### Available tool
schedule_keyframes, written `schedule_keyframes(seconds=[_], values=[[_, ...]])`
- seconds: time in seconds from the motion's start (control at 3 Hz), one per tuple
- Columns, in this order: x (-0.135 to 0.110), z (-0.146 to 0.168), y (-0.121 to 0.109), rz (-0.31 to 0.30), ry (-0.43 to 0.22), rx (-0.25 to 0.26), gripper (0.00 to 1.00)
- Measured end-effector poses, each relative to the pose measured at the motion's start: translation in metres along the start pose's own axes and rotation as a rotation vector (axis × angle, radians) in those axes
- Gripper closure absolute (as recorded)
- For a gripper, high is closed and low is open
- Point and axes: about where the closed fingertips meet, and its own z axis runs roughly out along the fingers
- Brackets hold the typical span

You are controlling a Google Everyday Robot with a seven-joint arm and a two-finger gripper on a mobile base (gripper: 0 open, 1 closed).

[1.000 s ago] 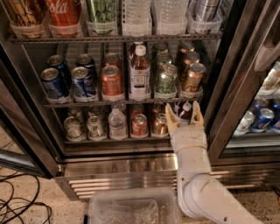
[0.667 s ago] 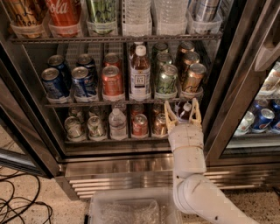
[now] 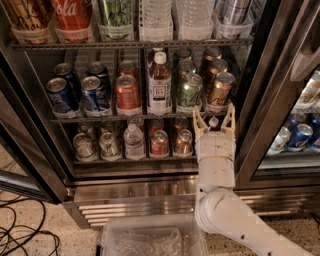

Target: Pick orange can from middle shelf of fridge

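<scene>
just under upright orange can (image 3: 220, 91), top up, end effector (image 3: 213, 114)

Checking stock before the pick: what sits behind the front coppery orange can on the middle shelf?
Two similar cans line up behind the slim coppery orange can; their tops show, lower bodies covered. The open end effector hovers just below it.

White "ola" script on red can (image 3: 73, 15), fridge (image 3: 264, 100) top.
</scene>
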Motion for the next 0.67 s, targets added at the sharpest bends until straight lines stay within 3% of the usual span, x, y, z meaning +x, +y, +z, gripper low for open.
schedule_keyframes(seconds=[0.67], values=[[0.01,0.03,-0.023,0.026,0.106,0.02,0.35]])
